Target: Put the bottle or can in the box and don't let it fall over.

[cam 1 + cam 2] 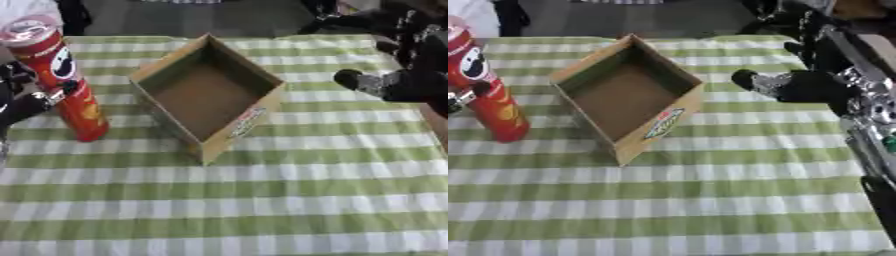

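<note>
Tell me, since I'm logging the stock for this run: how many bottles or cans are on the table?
1: a tall red can stands left of the open cardboard box on the checked cloth, with the left hand at its side. The box looks empty.

An open brown cardboard box (208,95) sits slightly left of centre on the green-and-white checked surface (289,200), its mouth facing up and unblocked. A tall red cylindrical snack can (61,80) stands just beside the box's left wall, with the left hand (31,97) curled round it. The right hand (776,84) hovers near the box's right corner. The whole near half of the surface lies open.
</note>
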Motion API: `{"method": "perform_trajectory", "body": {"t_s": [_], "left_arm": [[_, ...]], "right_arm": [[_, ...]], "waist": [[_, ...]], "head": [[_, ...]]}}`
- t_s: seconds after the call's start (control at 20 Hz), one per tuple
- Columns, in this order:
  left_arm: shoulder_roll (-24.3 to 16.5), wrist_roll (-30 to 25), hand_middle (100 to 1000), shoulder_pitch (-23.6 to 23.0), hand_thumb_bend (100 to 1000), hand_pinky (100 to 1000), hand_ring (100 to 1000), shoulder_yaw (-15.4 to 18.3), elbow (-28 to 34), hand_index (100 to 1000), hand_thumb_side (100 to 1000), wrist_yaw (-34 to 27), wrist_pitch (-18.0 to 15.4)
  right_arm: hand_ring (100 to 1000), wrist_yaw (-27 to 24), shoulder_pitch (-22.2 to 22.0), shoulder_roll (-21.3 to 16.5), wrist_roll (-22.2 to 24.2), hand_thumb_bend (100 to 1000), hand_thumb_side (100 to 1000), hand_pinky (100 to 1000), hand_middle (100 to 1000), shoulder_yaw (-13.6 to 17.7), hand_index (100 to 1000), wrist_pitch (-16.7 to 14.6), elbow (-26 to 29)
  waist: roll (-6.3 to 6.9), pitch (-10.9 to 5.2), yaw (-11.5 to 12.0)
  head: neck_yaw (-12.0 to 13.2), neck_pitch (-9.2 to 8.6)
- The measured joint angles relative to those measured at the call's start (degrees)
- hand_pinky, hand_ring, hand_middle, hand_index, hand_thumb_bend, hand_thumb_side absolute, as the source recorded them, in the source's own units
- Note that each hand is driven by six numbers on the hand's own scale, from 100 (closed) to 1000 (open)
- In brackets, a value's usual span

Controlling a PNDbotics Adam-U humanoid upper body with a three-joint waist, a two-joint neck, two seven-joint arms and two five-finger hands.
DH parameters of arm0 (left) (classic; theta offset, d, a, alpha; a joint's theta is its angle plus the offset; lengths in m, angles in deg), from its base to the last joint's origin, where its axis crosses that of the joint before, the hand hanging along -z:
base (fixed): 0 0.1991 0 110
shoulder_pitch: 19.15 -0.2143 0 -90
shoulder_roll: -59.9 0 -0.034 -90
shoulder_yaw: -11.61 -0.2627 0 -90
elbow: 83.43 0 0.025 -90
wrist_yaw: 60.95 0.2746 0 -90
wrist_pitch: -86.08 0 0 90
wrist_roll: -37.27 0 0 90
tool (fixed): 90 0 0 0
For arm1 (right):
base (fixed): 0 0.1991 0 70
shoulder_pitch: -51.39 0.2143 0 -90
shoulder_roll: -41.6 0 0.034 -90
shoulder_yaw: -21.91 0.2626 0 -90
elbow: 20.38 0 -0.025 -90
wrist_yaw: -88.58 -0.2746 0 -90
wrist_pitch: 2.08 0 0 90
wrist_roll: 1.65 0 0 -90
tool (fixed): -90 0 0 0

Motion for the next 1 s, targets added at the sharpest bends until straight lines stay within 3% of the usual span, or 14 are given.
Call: {"method": "perform_trajectory", "body": {"t_s": [0.45, 1.0], "left_arm": [[1.5, 1.6, 812, 1.3, 820, 1000, 880, 0.0, -1.6, 846, 377, -0.7, -1.8], [2.5, 4.1, 790, 2.8, 812, 1000, 862, 0.0, -2.9, 810, 343, -0.4, -2.7]], "right_arm": [[1000, 0.0, 0.0, 0.0, 0.2, 671, 100, 1000, 936, 0.0, 1000, 0.2, 0.0], [1000, 0.0, 0.1, 0.2, 0.7, 674, 100, 1000, 933, -0.1, 1000, 0.2, 0.0]], "waist": [[-0.26, 0.56, -0.3], [-0.24, 0.92, -0.6]], "head": [[0.3, -0.44], [0.8, -0.88]]}}
